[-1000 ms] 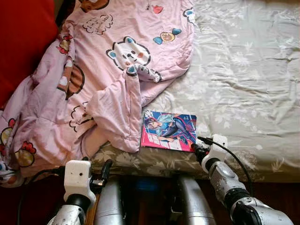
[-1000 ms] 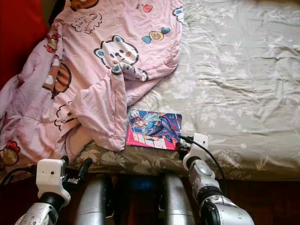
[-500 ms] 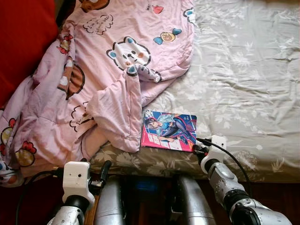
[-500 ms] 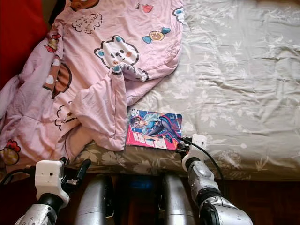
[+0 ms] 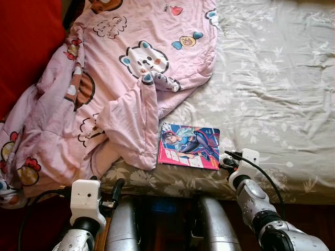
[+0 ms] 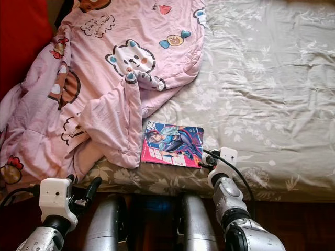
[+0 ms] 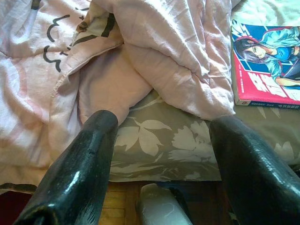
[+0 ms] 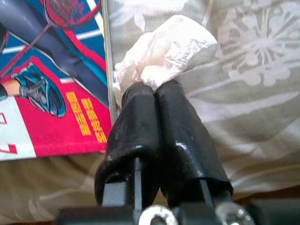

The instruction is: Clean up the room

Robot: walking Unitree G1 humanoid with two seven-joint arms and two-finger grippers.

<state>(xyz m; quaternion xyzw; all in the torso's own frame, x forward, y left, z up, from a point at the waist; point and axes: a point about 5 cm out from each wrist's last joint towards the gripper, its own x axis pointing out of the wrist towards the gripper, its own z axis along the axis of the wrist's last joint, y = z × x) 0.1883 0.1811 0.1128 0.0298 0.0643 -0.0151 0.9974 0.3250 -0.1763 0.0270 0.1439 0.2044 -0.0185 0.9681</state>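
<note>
A bedroom: a bed (image 5: 272, 78) with a rumpled pink cartoon duvet (image 5: 104, 89)

The bed (image 5: 277, 78) wears a grey floral sheet; a pink cartoon blanket (image 5: 120, 78) sprawls over its left side, a comic book (image 5: 189, 145) beside it, crumpled tissue (image 8: 164, 49) touching the book's edge.

- Comic book (image 8: 51, 89): orange lettering on its red cover, too blurred to read.
- Pink blanket (image 5: 104, 78): small speech-bubble script, illegible.
</note>
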